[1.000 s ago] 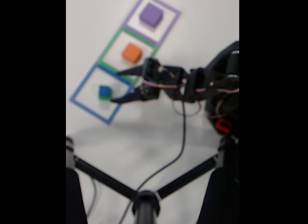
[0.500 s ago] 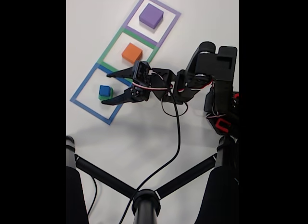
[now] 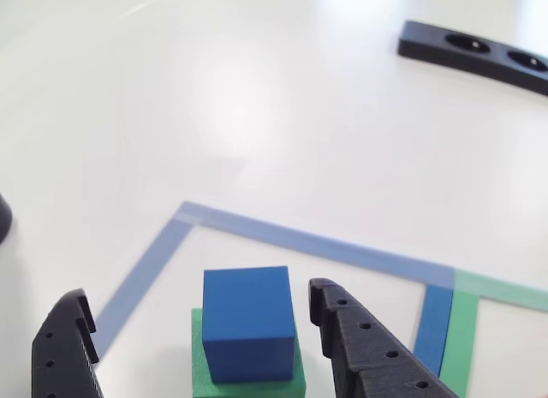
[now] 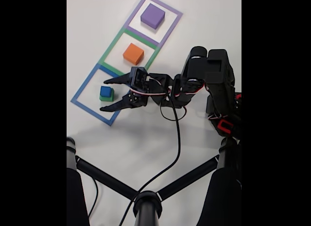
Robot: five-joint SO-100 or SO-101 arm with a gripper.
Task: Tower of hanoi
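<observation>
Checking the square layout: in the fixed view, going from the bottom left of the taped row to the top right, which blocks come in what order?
Blue block stacked on a green block → orange block → purple block.

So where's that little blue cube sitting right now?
The blue cube sits on a green block inside the blue-taped square, at the left of the fixed view, between the fingertips of the open pincer; the orange cube sits in the next square.
</observation>
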